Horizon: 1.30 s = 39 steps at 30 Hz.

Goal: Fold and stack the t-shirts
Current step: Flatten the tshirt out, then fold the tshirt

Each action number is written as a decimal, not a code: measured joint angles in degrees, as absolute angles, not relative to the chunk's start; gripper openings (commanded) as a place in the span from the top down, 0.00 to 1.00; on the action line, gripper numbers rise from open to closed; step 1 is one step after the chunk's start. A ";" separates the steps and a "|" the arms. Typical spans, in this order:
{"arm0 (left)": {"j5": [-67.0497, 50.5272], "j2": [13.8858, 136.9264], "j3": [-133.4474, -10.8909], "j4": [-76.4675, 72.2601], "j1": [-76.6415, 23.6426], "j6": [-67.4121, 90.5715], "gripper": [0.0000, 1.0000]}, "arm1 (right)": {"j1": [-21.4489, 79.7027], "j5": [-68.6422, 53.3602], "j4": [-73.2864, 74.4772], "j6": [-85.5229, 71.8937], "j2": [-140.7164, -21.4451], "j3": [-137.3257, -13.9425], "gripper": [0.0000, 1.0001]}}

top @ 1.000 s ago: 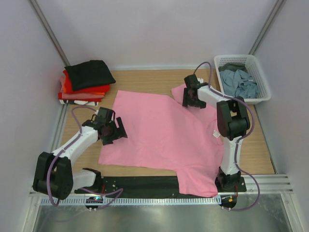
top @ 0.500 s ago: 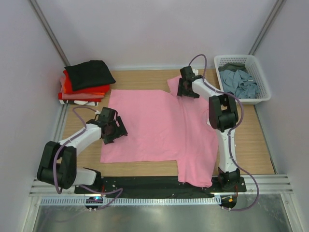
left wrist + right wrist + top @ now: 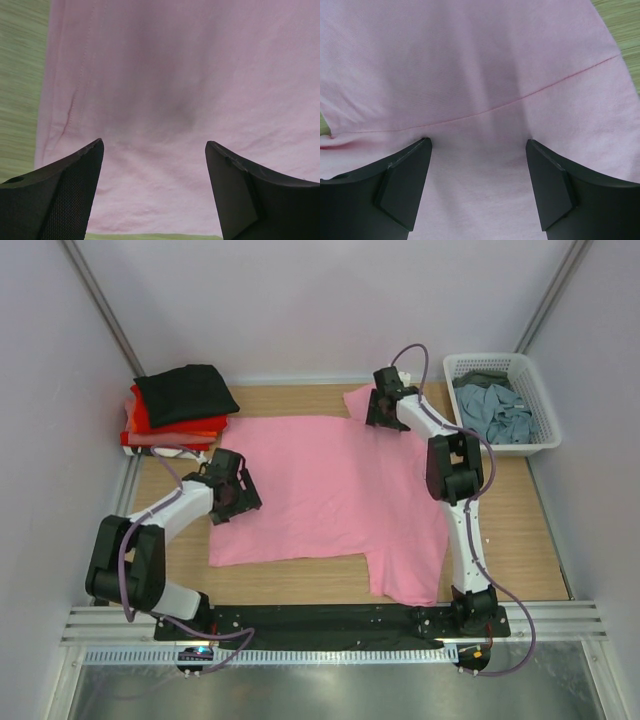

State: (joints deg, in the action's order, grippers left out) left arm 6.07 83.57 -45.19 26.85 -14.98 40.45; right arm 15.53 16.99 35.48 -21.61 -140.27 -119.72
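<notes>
Centrally pink tee (image 3: 320, 490); wood tbl (image 3: 520, 530), pale walls (image 3: 330, 300)

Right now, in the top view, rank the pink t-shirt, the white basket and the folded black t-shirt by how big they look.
1. pink t-shirt, by far the largest
2. white lattice basket
3. black t-shirt, clearly smaller than the basket

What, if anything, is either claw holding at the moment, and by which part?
Nothing is held: left claw and right claw both stand open over the pink t-shirt.
</notes>
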 measured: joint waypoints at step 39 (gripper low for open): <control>20.03 54.33 -27.11 46.22 -18.06 65.45 0.23 | 16.84 3.60 37.28 -30.79 -52.84 -44.99 0.14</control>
State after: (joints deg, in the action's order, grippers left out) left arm 20.03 54.33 -27.11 46.22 -18.06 65.45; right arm 16.84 3.60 37.28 -30.79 -52.84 -44.99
